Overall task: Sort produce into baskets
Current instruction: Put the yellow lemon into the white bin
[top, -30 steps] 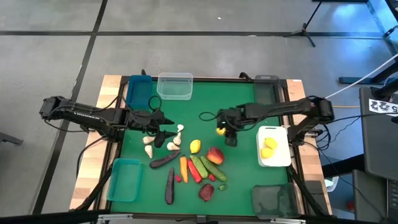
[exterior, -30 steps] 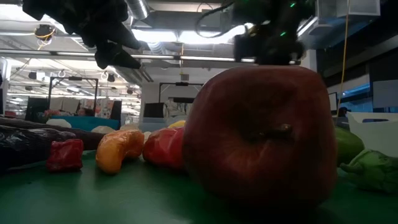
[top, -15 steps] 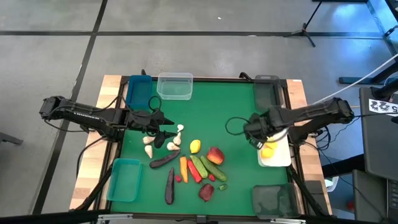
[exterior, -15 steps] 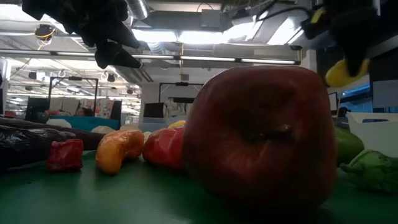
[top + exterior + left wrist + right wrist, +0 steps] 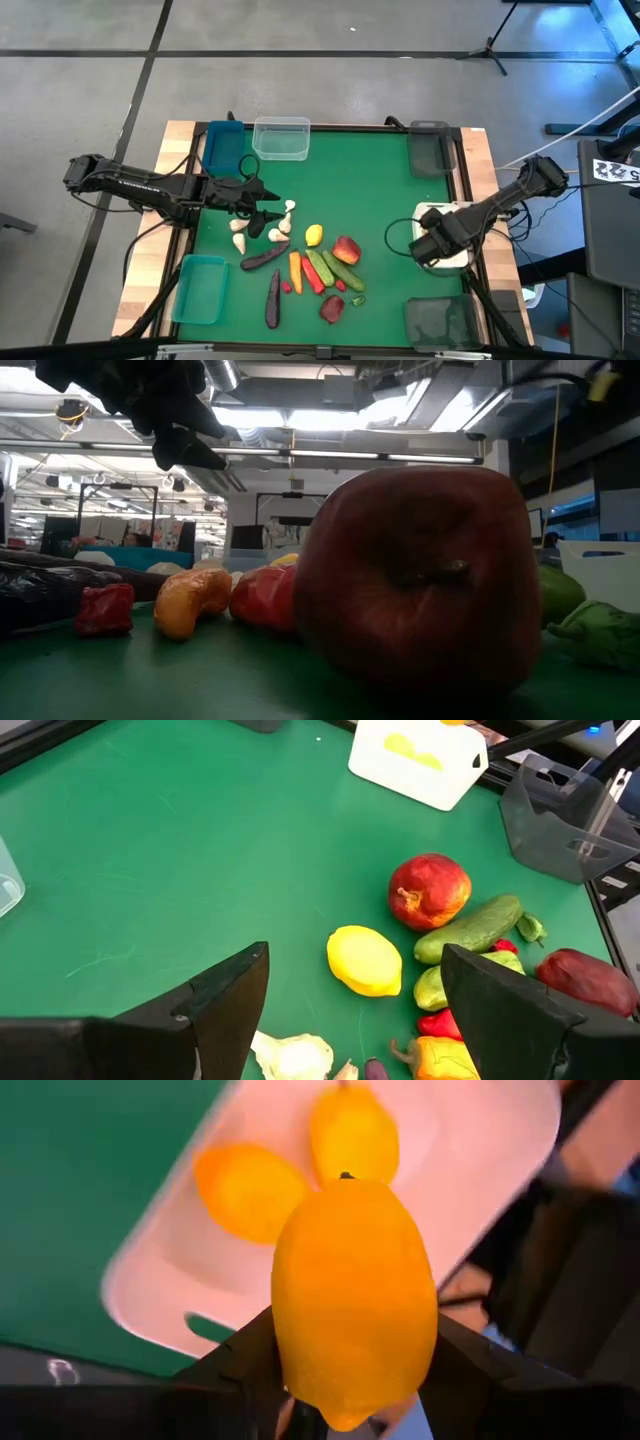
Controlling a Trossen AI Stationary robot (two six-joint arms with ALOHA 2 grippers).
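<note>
High view: right pincer (image 5: 432, 247) hangs over the white basket (image 5: 449, 262) at the right edge of the green worktop (image 5: 350, 180); left pincer (image 5: 266, 213) hovers left of centre above the garlic (image 5: 240, 240)
Right wrist view: right pincer clamped on a yellow lemon (image 5: 353, 1295); two more lemons (image 5: 248, 1188) lie in the white basket beneath it
Left wrist view: left pincer with fingers (image 5: 222, 1002) apart, gripping nothing; a loose lemon (image 5: 365, 960) and a red apple (image 5: 429, 891) lie ahead of it
Produce: loose lemon, red apple, cucumbers (image 5: 320, 267), orange pepper and eggplants (image 5: 265, 258) cluster at lower centre of the high view
Other baskets: blue (image 5: 223, 146) and clear (image 5: 281, 138) at upper left; teal (image 5: 199, 289) at lower left
</note>
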